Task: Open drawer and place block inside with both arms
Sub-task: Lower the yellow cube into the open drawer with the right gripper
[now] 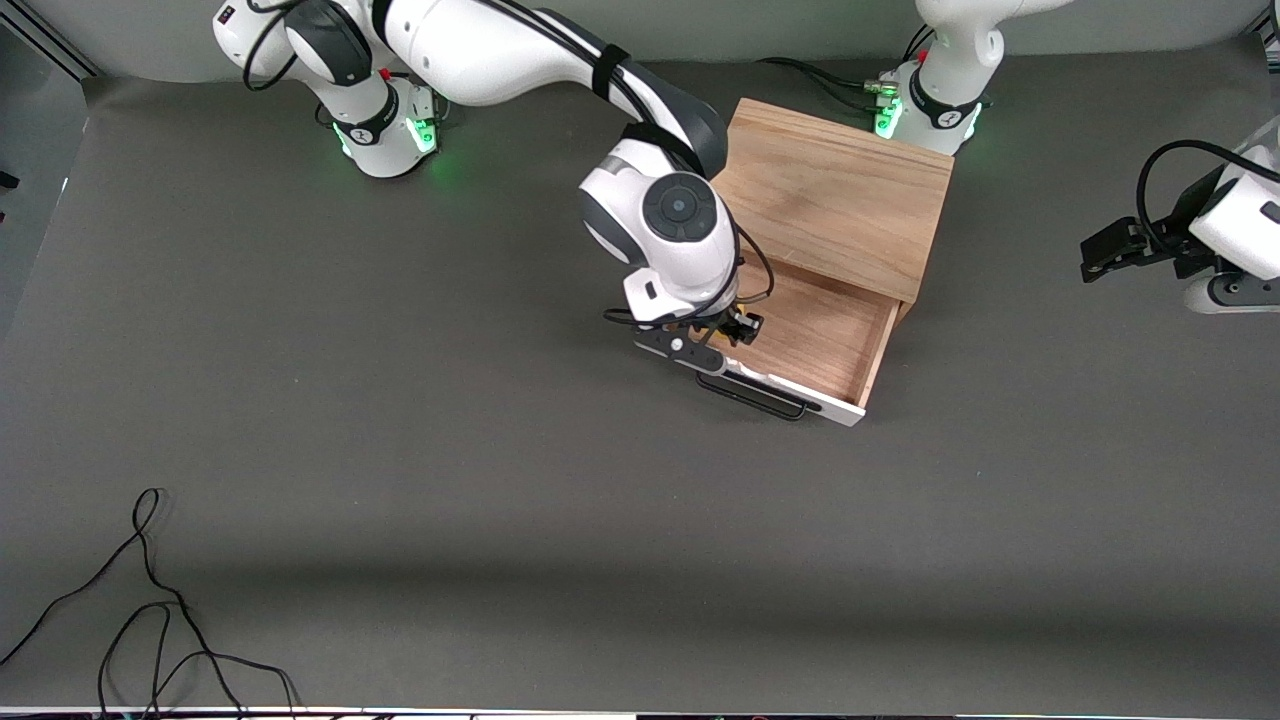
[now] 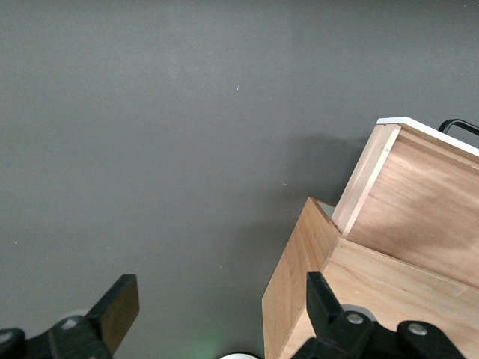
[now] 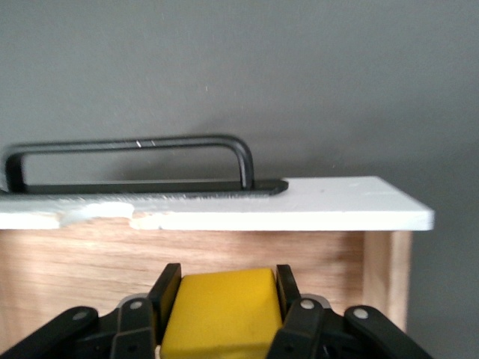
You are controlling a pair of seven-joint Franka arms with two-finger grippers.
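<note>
The light oak box [image 1: 835, 195] has its drawer [image 1: 810, 335] pulled out toward the front camera, white front panel [image 1: 835, 408] and black wire handle [image 1: 750, 397] leading. My right gripper [image 1: 738, 328] hangs just inside the drawer by the front panel. It is shut on the yellow block [image 3: 221, 310], which fills the gap between both black fingers [image 3: 163, 288]. The panel [image 3: 299, 209] and handle [image 3: 135, 161] show close up in the right wrist view. My left gripper [image 1: 1105, 250] waits over the table at the left arm's end, open [image 2: 221, 314] and holding nothing, with the box [image 2: 299, 277] beside it.
A loose black cable [image 1: 150, 620] lies on the dark grey table near the front camera, toward the right arm's end. The two green-lit arm bases [image 1: 395, 130] [image 1: 925, 110] stand along the table's edge farthest from that camera.
</note>
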